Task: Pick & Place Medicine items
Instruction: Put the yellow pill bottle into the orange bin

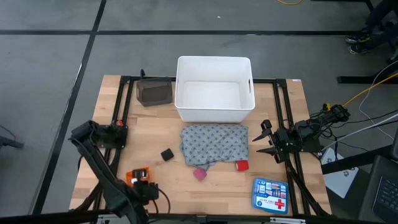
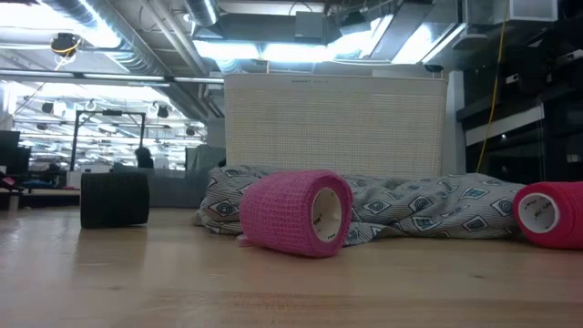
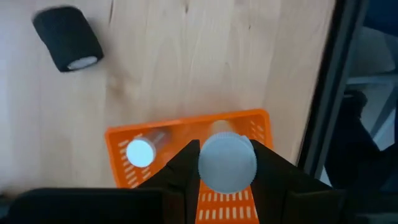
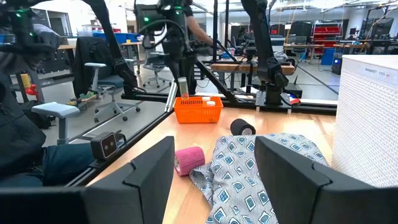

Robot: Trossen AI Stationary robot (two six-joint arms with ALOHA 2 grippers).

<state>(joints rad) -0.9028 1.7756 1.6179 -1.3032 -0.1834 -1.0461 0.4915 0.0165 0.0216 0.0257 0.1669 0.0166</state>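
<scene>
My left gripper hangs over the orange basket at the table's near left, shut on a vial with a round white cap. A second white cap shows inside the basket. The black roll, pink roll and red roll lie on their sides on the table. The grey dotted cloth lies crumpled between them. My right gripper waits open at the cloth's right edge. My left gripper pinches the white-capped vial between its two fingers, just below the cap. It comes from above, pointing down. In the right wrist view the vial stands upright, lifted above the orange basket.
A white bin stands at the far middle, with a dark box to its left. A blue first-aid pouch lies at the near right. Black frame rails run along the table's sides. Bare wood shows left of the cloth.
</scene>
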